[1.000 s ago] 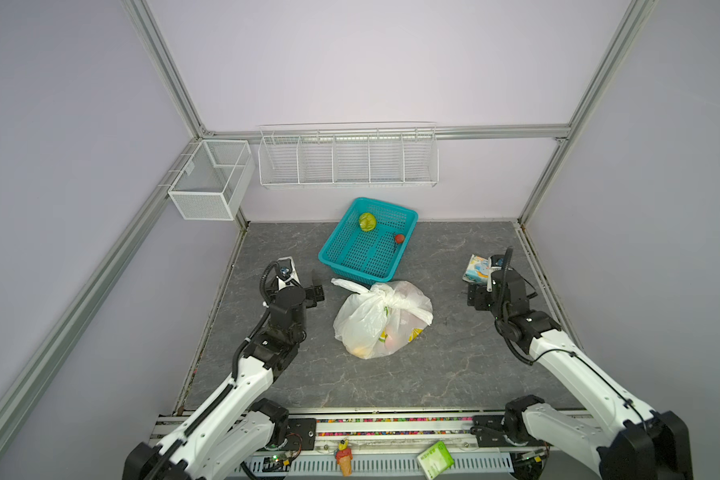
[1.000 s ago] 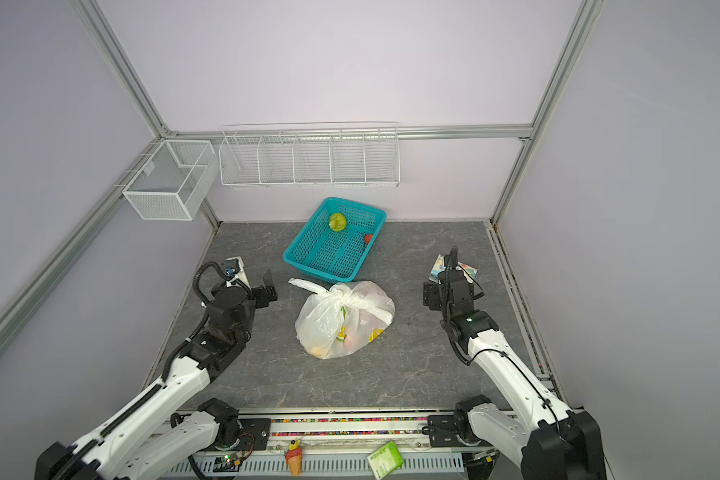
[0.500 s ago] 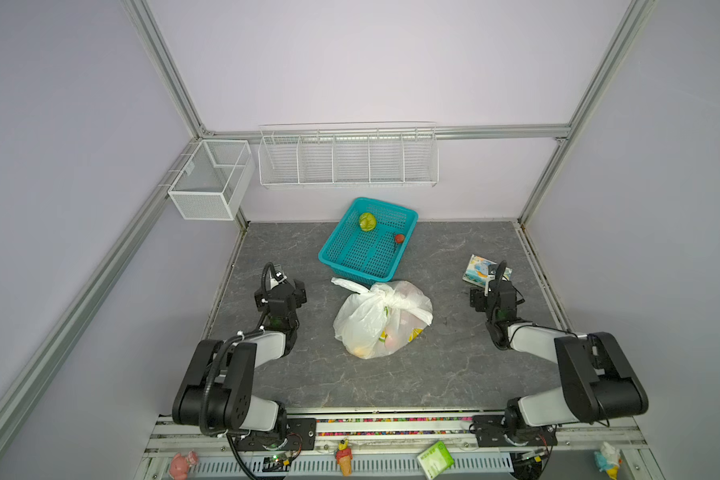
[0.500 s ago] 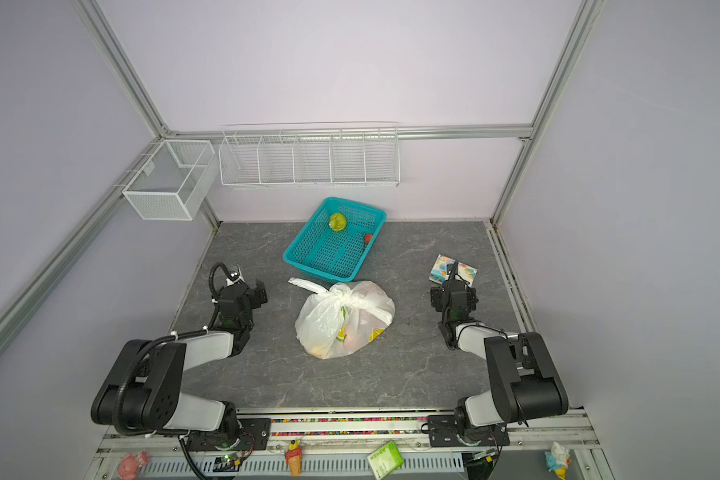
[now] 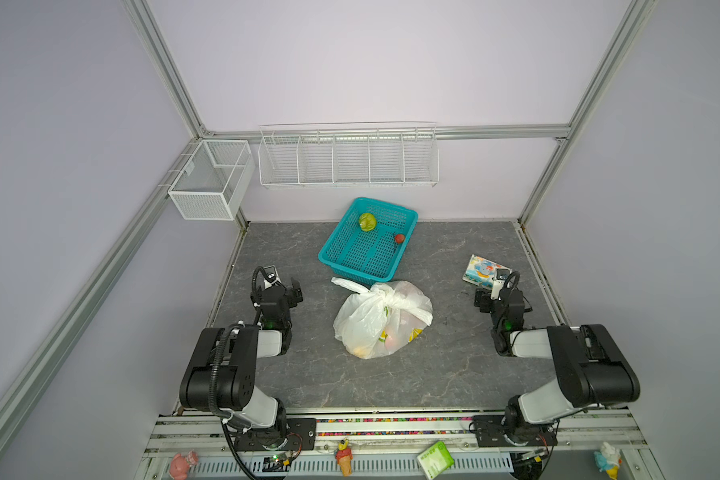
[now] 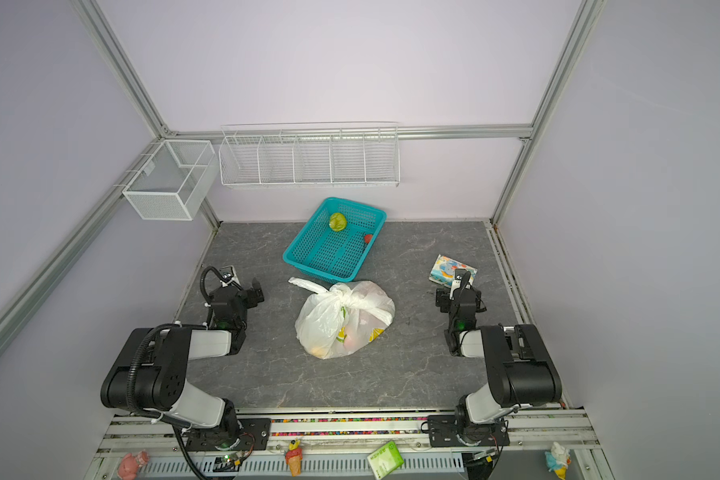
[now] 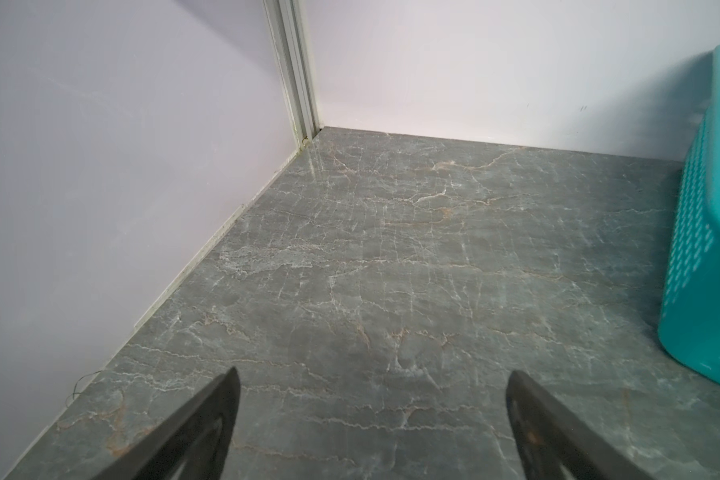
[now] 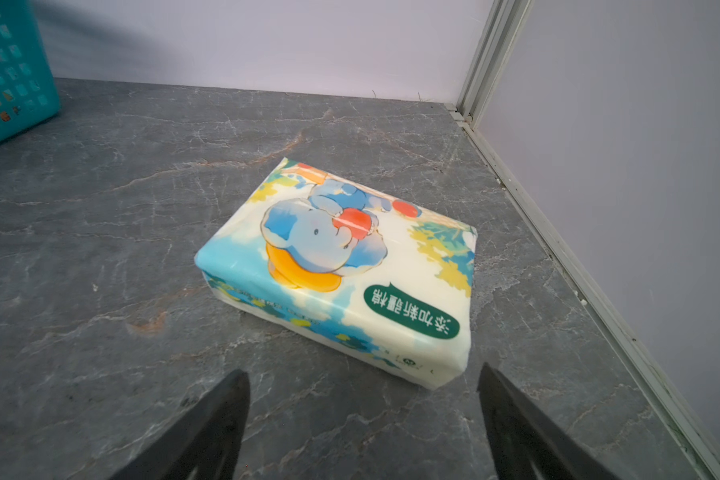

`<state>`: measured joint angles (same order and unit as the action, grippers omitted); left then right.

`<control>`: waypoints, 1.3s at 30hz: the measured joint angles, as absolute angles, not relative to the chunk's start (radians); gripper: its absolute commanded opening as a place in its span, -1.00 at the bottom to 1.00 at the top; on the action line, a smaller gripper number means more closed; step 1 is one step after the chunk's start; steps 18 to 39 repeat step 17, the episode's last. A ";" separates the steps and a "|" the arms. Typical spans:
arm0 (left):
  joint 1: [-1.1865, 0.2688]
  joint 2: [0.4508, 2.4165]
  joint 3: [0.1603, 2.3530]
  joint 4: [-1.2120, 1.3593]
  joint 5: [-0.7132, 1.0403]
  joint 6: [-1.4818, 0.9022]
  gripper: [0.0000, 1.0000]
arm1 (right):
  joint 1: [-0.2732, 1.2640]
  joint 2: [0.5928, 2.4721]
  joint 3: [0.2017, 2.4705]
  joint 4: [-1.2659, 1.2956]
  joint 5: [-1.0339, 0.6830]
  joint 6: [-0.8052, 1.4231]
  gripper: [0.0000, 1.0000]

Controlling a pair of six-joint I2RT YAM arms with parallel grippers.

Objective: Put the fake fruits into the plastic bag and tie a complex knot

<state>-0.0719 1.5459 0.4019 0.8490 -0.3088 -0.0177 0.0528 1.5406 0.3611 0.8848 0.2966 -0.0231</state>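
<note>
The plastic bag point(image 5: 381, 318) sat in the middle of the grey table point(image 5: 433, 374). Its top was tied in a knot point(image 5: 385, 297), and one loose end stuck out toward the teal basket point(image 5: 341, 249). Through the thin white plastic some fake fruits point(image 5: 391, 338) showed as yellow, orange and pinky-red shapes. The basket stood just behind the bag, but I could not tell if the two touched. A green round fruit point(image 5: 367, 221) and a small red fruit point(image 5: 399, 238) lay in the basket, apart from each other. In both top views the two arms were folded low, one on each side of the bag and well apart from it. The left gripper point(image 7: 373, 376) was spread wide with nothing in it, above bare table, and one side of the basket showed in its wrist view. The right gripper point(image 8: 362, 372) was spread wide and empty too. It pointed at a packet point(image 8: 341, 270) with a blue cartoon elephant, which lay flat near the side wall, close to the gripper but not touching it.
</note>
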 measured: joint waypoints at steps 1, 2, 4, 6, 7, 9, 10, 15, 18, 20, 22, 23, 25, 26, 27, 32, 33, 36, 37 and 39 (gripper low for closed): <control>-0.072 1.546 0.402 0.854 -0.306 -0.018 0.99 | 0.053 1.541 0.361 0.885 0.294 -0.023 0.78; -0.072 1.546 0.402 0.859 -0.305 -0.018 0.99 | 0.053 1.541 0.361 0.887 0.293 -0.023 0.78; -0.072 1.546 0.402 0.866 -0.305 -0.018 0.99 | 0.053 1.541 0.361 0.890 0.290 -0.023 0.78; -0.072 1.546 0.402 0.870 -0.305 -0.018 0.99 | 0.053 1.541 0.361 0.890 0.290 -0.023 0.78; -0.072 1.546 0.402 0.871 -0.305 -0.018 0.99 | 0.053 1.541 0.361 0.891 0.290 -0.023 0.78; -0.072 1.546 0.402 0.873 -0.305 -0.018 0.99 | 0.053 1.541 0.361 0.891 0.290 -0.023 0.78; -0.072 1.546 0.402 0.875 -0.305 -0.018 0.99 | 0.053 1.541 0.361 0.891 0.290 -0.023 0.78; -0.072 1.546 0.402 0.879 -0.300 -0.018 0.99 | 0.052 1.541 0.361 0.891 0.286 -0.023 0.78; -0.072 1.546 0.402 0.879 -0.298 -0.018 0.99 | 0.051 1.541 0.361 0.891 0.282 -0.023 0.78; -0.072 1.546 0.402 0.879 -0.298 -0.018 0.99 | 0.051 1.541 0.361 0.891 0.282 -0.023 0.78; -0.072 1.546 0.402 0.879 -0.298 -0.018 0.99 | 0.051 1.541 0.361 0.891 0.282 -0.023 0.78; -0.072 1.546 0.402 0.879 -0.298 -0.018 0.99 | 0.051 1.541 0.361 0.891 0.282 -0.023 0.78; -0.072 1.546 0.402 0.879 -0.298 -0.018 0.99 | 0.051 1.541 0.361 0.891 0.282 -0.023 0.78; -0.072 1.546 0.402 0.879 -0.298 -0.018 0.99 | 0.051 1.541 0.361 0.891 0.282 -0.023 0.78; -0.072 1.546 0.402 0.879 -0.298 -0.018 0.99 | 0.051 1.541 0.361 0.891 0.282 -0.023 0.78; -0.072 1.546 0.402 0.879 -0.298 -0.018 0.99 | 0.051 1.541 0.361 0.891 0.282 -0.023 0.78; -0.072 1.546 0.402 0.879 -0.298 -0.018 0.99 | 0.051 1.541 0.361 0.891 0.282 -0.023 0.78; -0.072 1.546 0.402 0.879 -0.298 -0.018 0.99 | 0.051 1.541 0.361 0.891 0.282 -0.023 0.78; -0.072 1.546 0.402 0.879 -0.298 -0.018 0.99 | 0.051 1.541 0.361 0.891 0.282 -0.023 0.78; -0.072 1.546 0.402 0.879 -0.298 -0.018 0.99 | 0.051 1.541 0.361 0.891 0.282 -0.023 0.78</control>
